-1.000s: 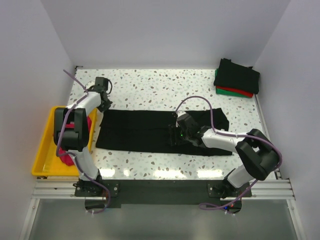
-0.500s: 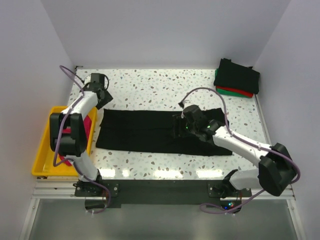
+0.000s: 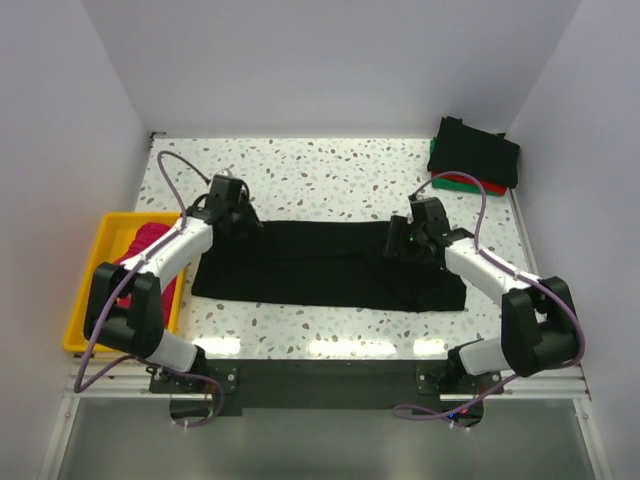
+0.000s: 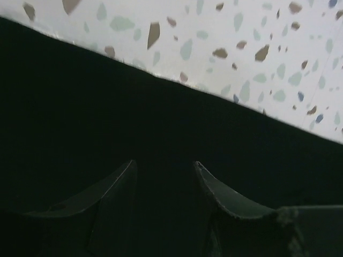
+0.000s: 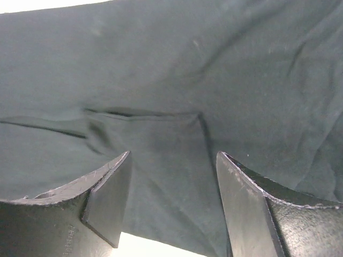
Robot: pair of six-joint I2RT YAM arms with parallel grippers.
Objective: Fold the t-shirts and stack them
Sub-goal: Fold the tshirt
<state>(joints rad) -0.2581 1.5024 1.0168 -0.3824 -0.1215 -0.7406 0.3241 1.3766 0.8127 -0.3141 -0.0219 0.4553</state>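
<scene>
A large black t-shirt (image 3: 320, 265), folded into a long strip, lies across the middle of the table. My left gripper (image 3: 245, 214) is at its far left edge. In the left wrist view the left gripper (image 4: 163, 163) is open over black cloth (image 4: 80, 107), holding nothing. My right gripper (image 3: 399, 240) hovers over the strip's right part near its far edge. The right wrist view shows the right gripper (image 5: 174, 156) open just above the creased cloth (image 5: 161, 64). A folded stack (image 3: 475, 152), black on top with green and red edges below, sits at the back right corner.
A yellow tray (image 3: 85, 300) stands at the table's left edge with a magenta-pink shirt (image 3: 148, 242) bunched in it. White walls close the table on three sides. The speckled tabletop (image 4: 241, 32) shows beyond the shirt's far edge.
The left gripper swung from the back left corner to the shirt's far left edge and opened. The right gripper moved from the shirt's middle toward its right end. The right-hand flap lies as before.
</scene>
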